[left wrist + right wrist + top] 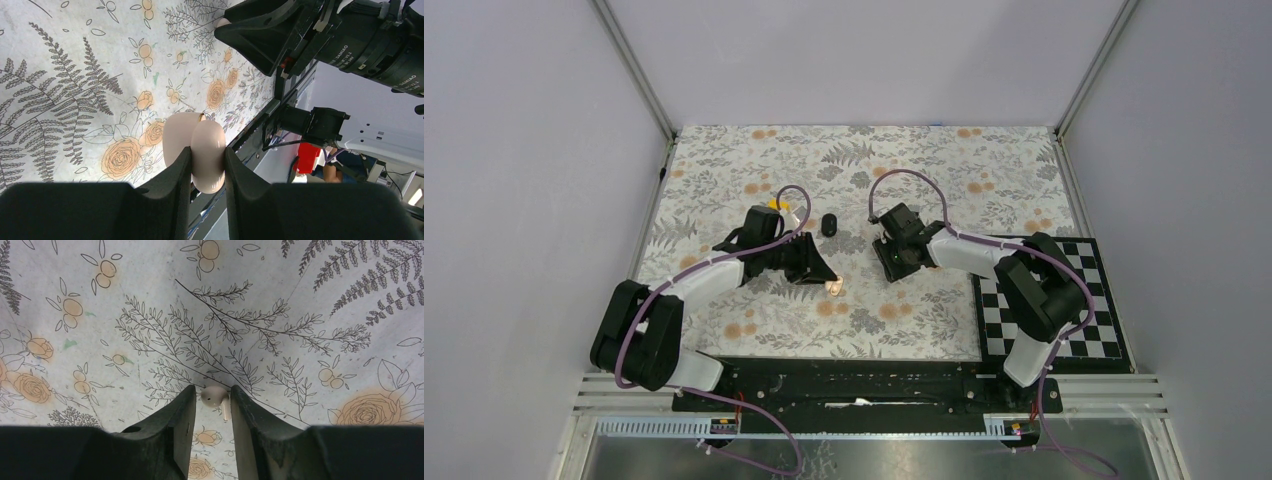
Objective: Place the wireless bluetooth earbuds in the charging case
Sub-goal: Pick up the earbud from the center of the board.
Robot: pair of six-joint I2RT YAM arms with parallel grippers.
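L gripper [207,155] clamped on open peach case [206,140]. R gripper [212,390] sits close round one pale earbud [214,395], just right of case; pinched or not, can't tell. Nothing seated yet afaict; 2nd bud unseen.

peach charging case [207,155], pale earbud [215,396], floral table [100,315]

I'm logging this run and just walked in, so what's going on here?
The left gripper is clamped on a pale peach charging case. The right gripper sits close around a pale earbud, but I can't tell whether it is pinching it. The two grippers are apart, so the earbud is not yet in the case.
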